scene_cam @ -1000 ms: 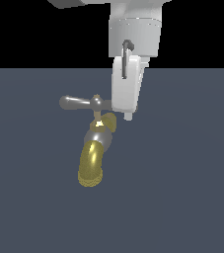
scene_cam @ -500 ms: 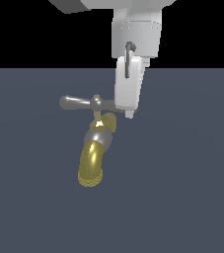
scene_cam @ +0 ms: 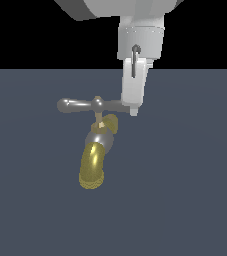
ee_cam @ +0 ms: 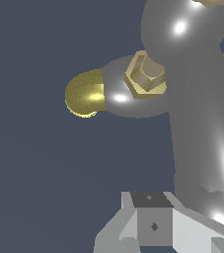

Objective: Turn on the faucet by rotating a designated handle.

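Observation:
The faucet (scene_cam: pixel 99 137) stands on a dark floor, with a grey rounded body and a brass-yellow spout (scene_cam: pixel 91 170) curving down toward the camera. On top, the handle (scene_cam: pixel 77 105) is a grey crossbar lying level on a thin brass stem. My gripper (scene_cam: pixel 133 111) hangs from above at the crossbar's end on the exterior view's right and covers that end. Its fingers look closed together beside the bar, not around it. In the wrist view the handle (ee_cam: pixel 195 123) fills the frame close up, next to my gripper (ee_cam: pixel 153 225); the spout (ee_cam: pixel 84 94) shows beyond.
A brass hex nut (ee_cam: pixel 145 76) sits on the faucet body under the crossbar. The dark blue-grey floor (scene_cam: pixel 185 200) spreads flat around the faucet, with black background above it.
My gripper has crept slightly upward and toward the exterior view's right. The handle looks almost unmoved.

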Controlling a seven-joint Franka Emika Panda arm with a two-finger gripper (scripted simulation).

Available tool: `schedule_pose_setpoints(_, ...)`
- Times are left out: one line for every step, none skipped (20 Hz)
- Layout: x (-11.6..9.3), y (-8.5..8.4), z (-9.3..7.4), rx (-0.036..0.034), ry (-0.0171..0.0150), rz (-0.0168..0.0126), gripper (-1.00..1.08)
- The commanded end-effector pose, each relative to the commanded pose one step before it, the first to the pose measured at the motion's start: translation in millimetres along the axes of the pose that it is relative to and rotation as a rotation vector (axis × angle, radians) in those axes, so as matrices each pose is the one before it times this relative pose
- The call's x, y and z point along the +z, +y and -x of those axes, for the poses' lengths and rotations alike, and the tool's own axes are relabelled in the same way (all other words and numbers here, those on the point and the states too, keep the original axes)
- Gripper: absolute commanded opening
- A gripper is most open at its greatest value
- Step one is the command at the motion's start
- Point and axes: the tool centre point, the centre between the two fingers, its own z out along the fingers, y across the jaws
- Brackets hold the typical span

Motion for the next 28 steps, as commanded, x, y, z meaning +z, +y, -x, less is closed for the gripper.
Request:
schedule_pose_setpoints(-0.72,11.43,1.56,0.00135,-0.00147,0.00792,-1.0)
schedule_pose_setpoints(0.0,2.97,0.4,0.0,0.0,0.0,-1.0)
schedule_pose_setpoints(0.0,2.97,0.4,0.0,0.0,0.0,-1.0)
schedule_pose_setpoints(0.0,2.96,0.4,0.0,0.0,0.0,-1.0)
schedule_pose_setpoints(0.02,2.96,0.31,-0.00032,0.00035,-0.0001,-1.0)
schedule_pose_setpoints(-0.01,2.96,0.4,0.0,0.0,0.0,-1.0)
schedule_pose_setpoints(-0.01,2.96,0.4,0.0,0.0,0.0,-1.0)
schedule_pose_setpoints(-0.01,2.96,0.4,0.0,0.0,0.0,-1.0)
schedule_pose_setpoints(-0.02,2.95,0.4,0.0,0.0,0.0,-1.0)
schedule_pose_setpoints(-0.02,2.95,0.39,0.0,0.0,0.0,-1.0)
schedule_pose_setpoints(-0.02,2.95,0.39,0.0,0.0,0.0,-1.0)
schedule_pose_setpoints(0.0,0.0,0.0,0.0,0.0,0.0,-1.0)
schedule_pose_setpoints(1.82,-6.17,1.35,0.00268,0.00019,-0.00912,-1.0)
schedule_pose_setpoints(0.1,3.05,-2.01,0.0,0.0,0.0,-1.0)
schedule_pose_setpoints(-0.23,2.91,-2.12,-0.00024,0.00006,0.00064,-1.0)
schedule_pose_setpoints(-0.13,2.94,-2.09,-0.00017,0.00004,0.00046,-1.0)
schedule_pose_setpoints(0.1,3.04,-2.0,0.0,0.0,0.0,-1.0)
schedule_pose_setpoints(-0.13,2.94,-2.08,-0.00017,0.00004,0.00046,-1.0)
schedule_pose_setpoints(-0.14,2.93,-2.07,-0.00016,0.00003,0.00046,-1.0)
schedule_pose_setpoints(0.1,3.03,-1.99,0.0,0.0,0.0,-1.0)
schedule_pose_setpoints(-0.24,2.88,-2.1,-0.00023,0.00004,0.00065,-1.0)
schedule_pose_setpoints(0.1,3.02,-1.98,0.0,0.0,0.0,-1.0)
schedule_pose_setpoints(-0.24,2.87,-2.09,-0.00022,0.00004,0.00065,-1.0)
schedule_pose_setpoints(-0.14,2.9,-2.05,-0.00016,0.00002,0.00046,-1.0)
schedule_pose_setpoints(0.1,3.0,-1.96,0.0,0.0,0.0,-1.0)
schedule_pose_setpoints(-0.15,2.89,-2.03,-0.00015,0.00002,0.00046,-1.0)
schedule_pose_setpoints(-0.15,2.88,-2.03,-0.00015,0.00001,0.00046,-1.0)
schedule_pose_setpoints(0.1,2.98,-1.94,0.0,0.0,0.0,-1.0)
